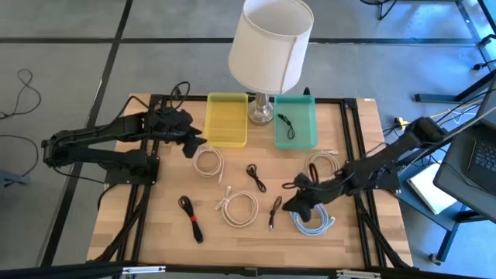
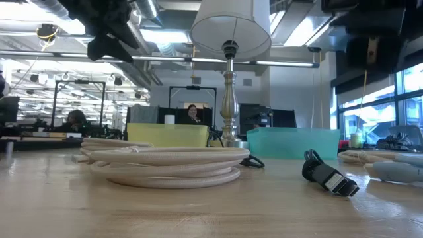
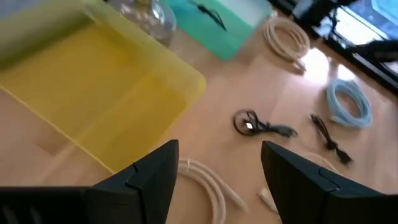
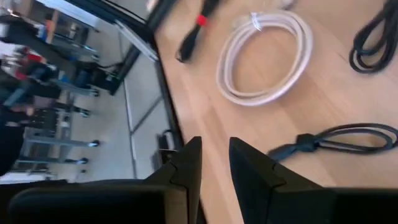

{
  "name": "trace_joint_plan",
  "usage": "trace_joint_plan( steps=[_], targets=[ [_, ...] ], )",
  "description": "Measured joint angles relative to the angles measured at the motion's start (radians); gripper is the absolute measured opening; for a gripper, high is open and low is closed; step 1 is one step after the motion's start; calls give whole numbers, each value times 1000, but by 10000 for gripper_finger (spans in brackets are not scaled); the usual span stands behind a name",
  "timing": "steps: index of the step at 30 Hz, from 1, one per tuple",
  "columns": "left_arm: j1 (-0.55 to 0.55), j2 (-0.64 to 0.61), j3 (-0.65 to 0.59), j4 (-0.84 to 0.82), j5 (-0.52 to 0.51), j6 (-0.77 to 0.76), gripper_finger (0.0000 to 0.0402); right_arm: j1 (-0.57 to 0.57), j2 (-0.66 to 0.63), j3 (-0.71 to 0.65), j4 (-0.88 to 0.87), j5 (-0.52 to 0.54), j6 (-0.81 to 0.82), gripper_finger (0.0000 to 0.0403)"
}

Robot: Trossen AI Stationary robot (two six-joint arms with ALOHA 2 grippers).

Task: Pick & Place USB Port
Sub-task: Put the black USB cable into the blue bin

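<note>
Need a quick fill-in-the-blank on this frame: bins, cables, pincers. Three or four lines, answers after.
1. The yellow bin holds ____ cables.
2. The one black cable already sorted lies in the ____ bin.
3. The left pincer, near the yellow bin, has its fingers ____.
4. Between the two bins stands a ____ with a white shade.

Missing words: no; green; open; lamp

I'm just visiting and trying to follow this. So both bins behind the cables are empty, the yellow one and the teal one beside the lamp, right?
Not quite. The yellow bin is empty, but the teal bin already holds a small black cable. The high view shows it lying inside; the left wrist view shows it too. Both bins do sit beside the lamp.
</note>
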Motion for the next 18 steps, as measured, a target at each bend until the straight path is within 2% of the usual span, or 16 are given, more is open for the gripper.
trace_joint_plan(
  steps=[3,7,13,18],
  targets=[
    [0,0,0,30,-11,0,223,-29,59,0,48,-1,-12,86],
    [0,0,0,73,-13,12,223,-113,125,7,72,-45,-144,86],
    [0,0,0,95,-12,14,223,-225,224,115,18,-80,-376,86],
    [0,0,0,95,-13,15,223,-310,322,243,-132,-98,-532,88]
  ],
)
